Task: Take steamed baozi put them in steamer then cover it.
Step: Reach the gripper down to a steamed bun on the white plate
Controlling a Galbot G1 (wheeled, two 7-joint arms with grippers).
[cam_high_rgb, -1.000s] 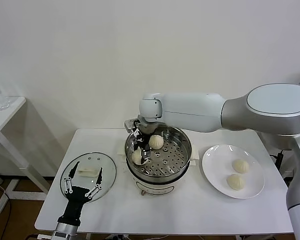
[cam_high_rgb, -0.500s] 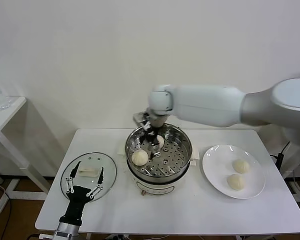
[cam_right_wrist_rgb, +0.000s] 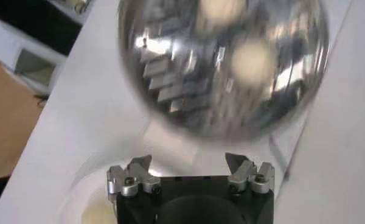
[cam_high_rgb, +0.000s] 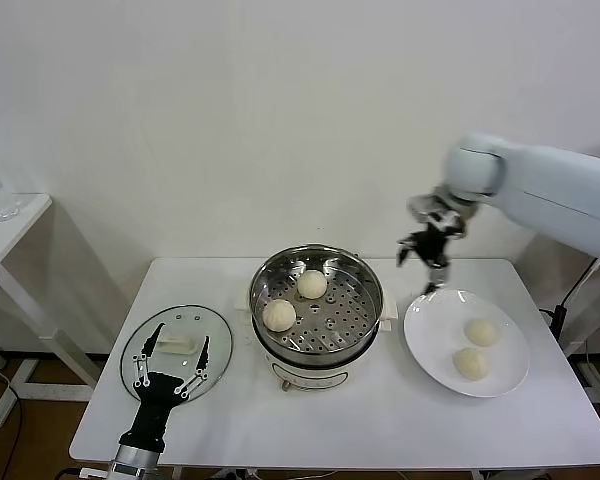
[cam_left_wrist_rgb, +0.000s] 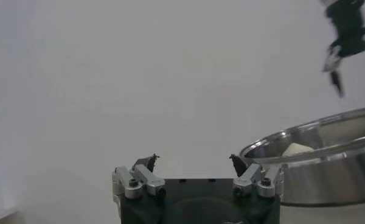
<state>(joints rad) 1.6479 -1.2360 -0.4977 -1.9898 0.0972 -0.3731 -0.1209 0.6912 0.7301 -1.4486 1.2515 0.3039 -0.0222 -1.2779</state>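
The shiny steel steamer [cam_high_rgb: 365, 313] stands mid-table on its white base, with two cream-white baozi on its perforated tray, one at the front left [cam_high_rgb: 278, 315] and one at the back [cam_high_rgb: 312, 284]. Two more baozi [cam_high_rgb: 480, 332] [cam_high_rgb: 471, 363] lie on the white plate [cam_high_rgb: 430, 330] to its right. My right gripper [cam_high_rgb: 427, 258] is open and empty in the air above the plate's far left rim. The glass cover [cam_high_rgb: 216, 340] with its cream handle lies flat on the table at the left. My left gripper [cam_high_rgb: 166, 360] is open, parked over the cover's near edge.
The white table's front edge [cam_high_rgb: 330, 462] is near me. A low side table [cam_high_rgb: 5, 225] with a clear glass stands far left. The steamer's rim [cam_left_wrist_rgb: 328, 131] shows in the left wrist view, and the steamer [cam_right_wrist_rgb: 225, 67] in the right wrist view.
My right gripper has let go of the second baozi in the steamer and swung right and up, from over the steamer to above the plate. The left arm has not moved.
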